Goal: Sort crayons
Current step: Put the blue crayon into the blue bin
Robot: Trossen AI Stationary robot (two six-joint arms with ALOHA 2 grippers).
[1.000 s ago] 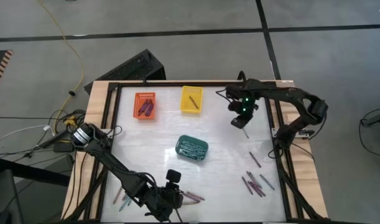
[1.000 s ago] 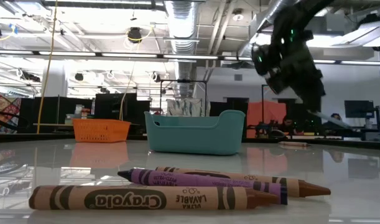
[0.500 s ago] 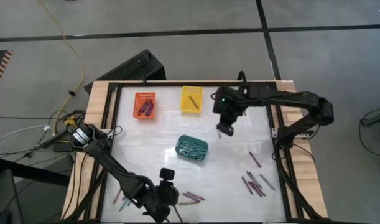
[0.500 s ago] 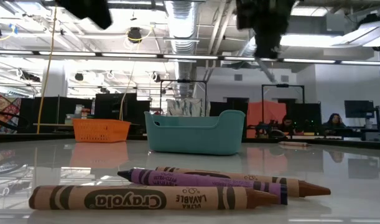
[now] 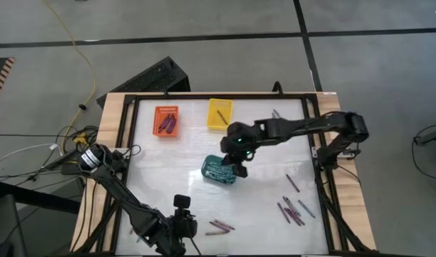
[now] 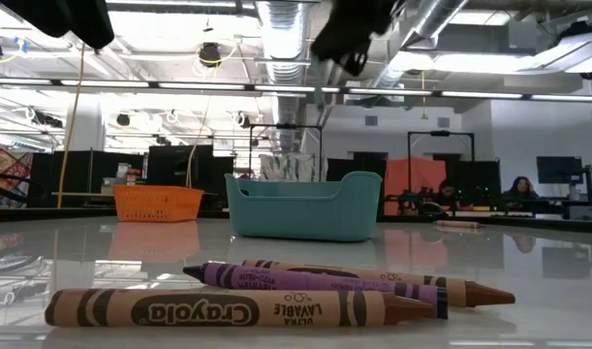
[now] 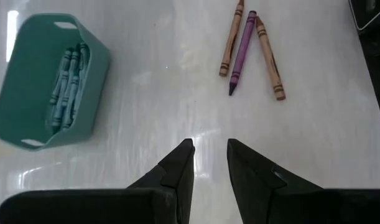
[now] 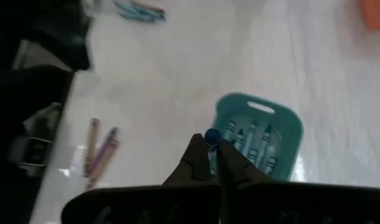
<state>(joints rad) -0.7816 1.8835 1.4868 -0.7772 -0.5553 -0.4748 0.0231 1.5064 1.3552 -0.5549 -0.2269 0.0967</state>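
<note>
Crayons lie in loose groups on the white table: three near the front edge [image 5: 221, 225] [image 7: 249, 53] [image 6: 276, 291], several at the right [image 5: 292, 207] and some at the near left [image 5: 139, 228]. My right gripper [image 8: 213, 147] [image 5: 238, 169] is above the teal basket [image 5: 218, 171] [image 8: 258, 146], shut on a blue crayon [image 8: 212, 135]. Several blue-grey crayons lie in that basket. My left gripper [image 7: 209, 155] [image 5: 183, 218] hangs open over bare table near the front edge. It is short of the three crayons, with nothing between its fingers. My right gripper pinches the blue crayon between its two fingers. Only the crayon's round end [image 8: 212, 135] shows above the fingertips; the fingers hide the rest. The fingers slant down from the table's right side. The crayon is lifted clear, over the teal basket's near end.
An orange basket [image 5: 166, 121] and a yellow basket [image 5: 219, 113] stand at the far side, each with crayons inside. Black rails [image 5: 317, 178] frame the table. Bare table lies between the teal basket and the front crayons.
My right gripper has swung from the table's far right toward the middle and the near side, rising and tipping down, and now hangs over the teal basket with the crayon. My left gripper has drifted a little toward the table's left edge, still open.
</note>
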